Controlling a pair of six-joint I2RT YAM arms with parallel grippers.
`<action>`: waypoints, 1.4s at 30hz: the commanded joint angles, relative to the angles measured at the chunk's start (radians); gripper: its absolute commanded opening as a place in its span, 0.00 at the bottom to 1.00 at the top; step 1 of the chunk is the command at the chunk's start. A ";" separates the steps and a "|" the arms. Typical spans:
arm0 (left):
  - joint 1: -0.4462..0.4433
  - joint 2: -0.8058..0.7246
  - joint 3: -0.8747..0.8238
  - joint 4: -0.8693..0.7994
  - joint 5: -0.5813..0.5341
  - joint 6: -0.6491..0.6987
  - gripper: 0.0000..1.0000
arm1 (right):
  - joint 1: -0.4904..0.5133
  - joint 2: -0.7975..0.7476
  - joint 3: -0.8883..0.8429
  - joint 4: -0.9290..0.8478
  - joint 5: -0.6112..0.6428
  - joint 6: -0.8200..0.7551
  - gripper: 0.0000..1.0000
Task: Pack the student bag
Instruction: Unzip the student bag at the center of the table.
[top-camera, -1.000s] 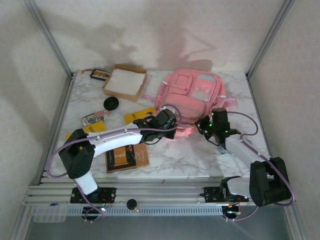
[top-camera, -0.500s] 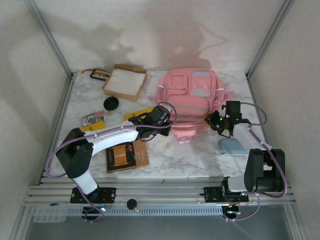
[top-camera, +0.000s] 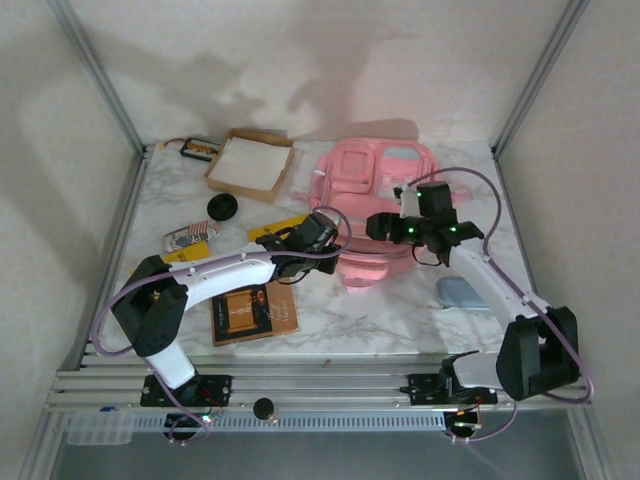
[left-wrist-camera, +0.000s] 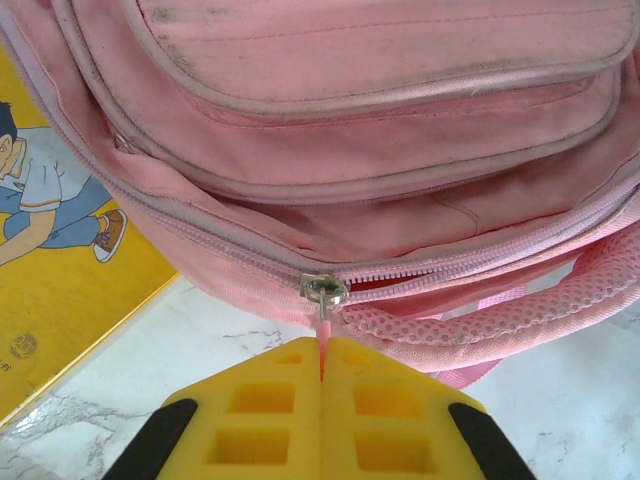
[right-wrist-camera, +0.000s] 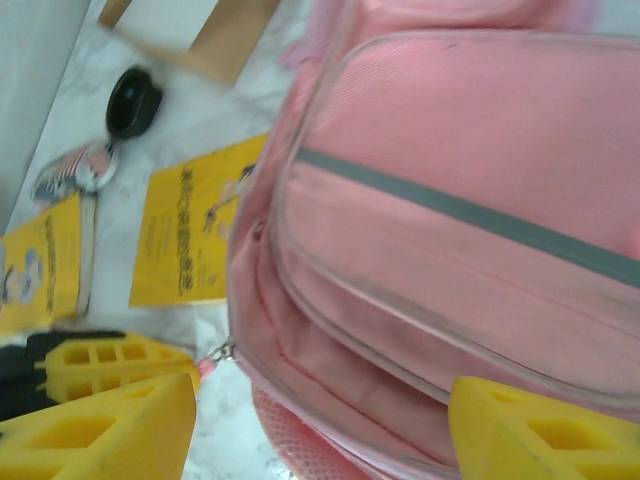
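Observation:
The student bag, a soft pink backpack, lies at the back middle of the table. My left gripper is at the bag's near left edge. In the left wrist view it is shut on the pink zip pull, just below the metal slider, and the zip to the right of the slider gapes a little. My right gripper hovers over the front of the bag. Its yellow fingers stand wide open with only bag fabric between them.
A cardboard box with a white inside stands at the back left. Near the left arm lie a black disc, yellow books, a striped pouch and a brown book. A pale blue object rests at the front right.
My right gripper has opened and swung left from the bag's right side to over its front. The bag has stayed in nearly the same place. My left gripper still pinches the zip pull.

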 joint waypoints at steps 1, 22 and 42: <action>0.009 -0.049 -0.019 0.021 0.007 0.022 0.00 | 0.038 0.081 0.024 -0.002 -0.087 -0.243 0.67; 0.030 -0.048 -0.046 0.049 0.033 0.013 0.00 | 0.162 0.190 -0.082 0.174 -0.104 -0.729 0.47; 0.074 -0.073 -0.073 -0.001 -0.039 0.005 0.00 | 0.184 0.121 -0.098 0.222 -0.053 -0.830 0.00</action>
